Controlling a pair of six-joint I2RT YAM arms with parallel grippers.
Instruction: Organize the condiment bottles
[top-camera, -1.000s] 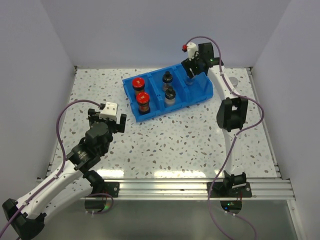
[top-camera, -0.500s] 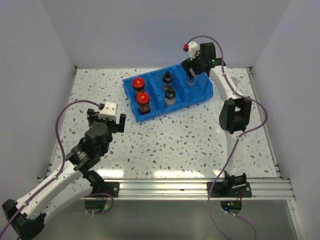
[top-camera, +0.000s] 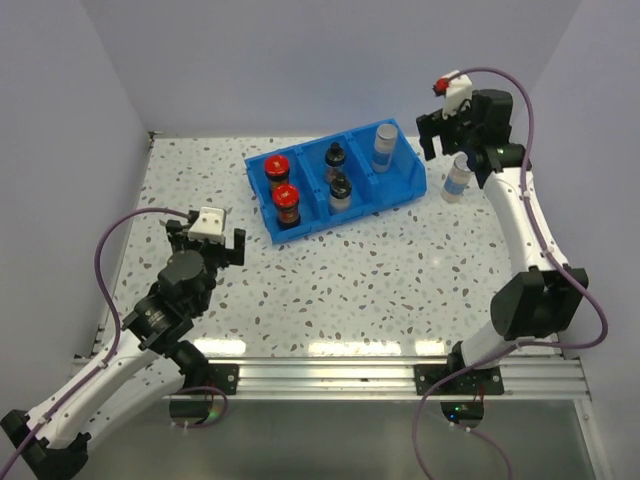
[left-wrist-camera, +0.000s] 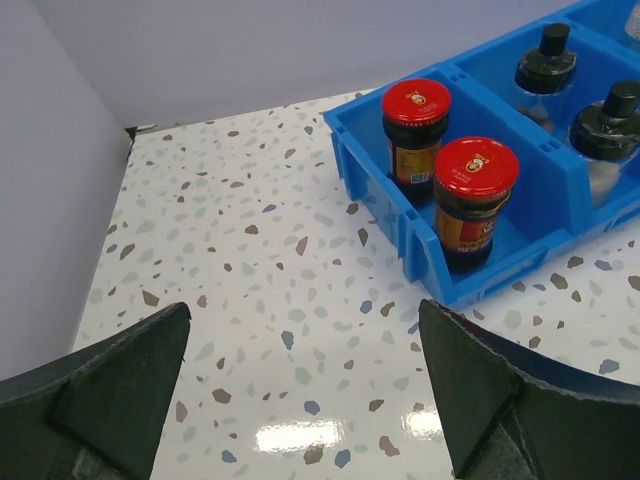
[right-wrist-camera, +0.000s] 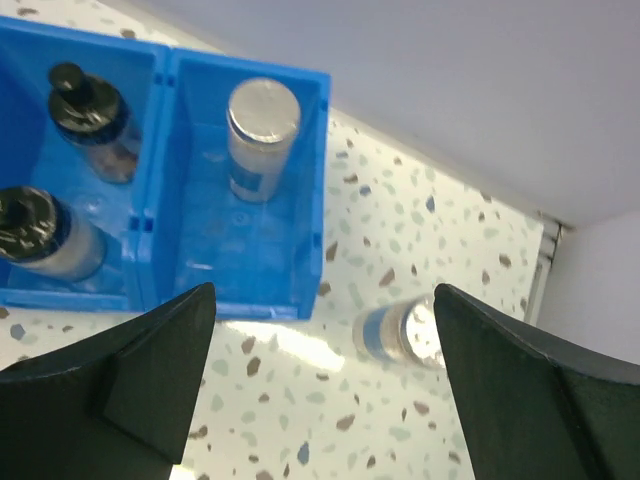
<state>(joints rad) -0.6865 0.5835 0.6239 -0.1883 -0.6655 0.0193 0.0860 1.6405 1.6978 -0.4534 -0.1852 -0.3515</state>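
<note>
The blue bin holds two red-capped jars in its left compartment and two black-capped jars in the middle one. One silver-capped jar stands in the right compartment. A second silver-capped jar stands on the table just right of the bin. My right gripper hangs open above that gap, holding nothing; its wrist view shows the binned jar and the table jar below the open right gripper. My left gripper is open over bare table, left of the red-capped jars.
White walls enclose the speckled table on three sides. The bin sits angled at the back centre. The right arm's forearm runs along the table's right side. A metal rail lines the near edge.
My right gripper opened and let go of the silver-capped jar in the bin's right compartment, then rose and swung right. The left arm shifted slightly.
</note>
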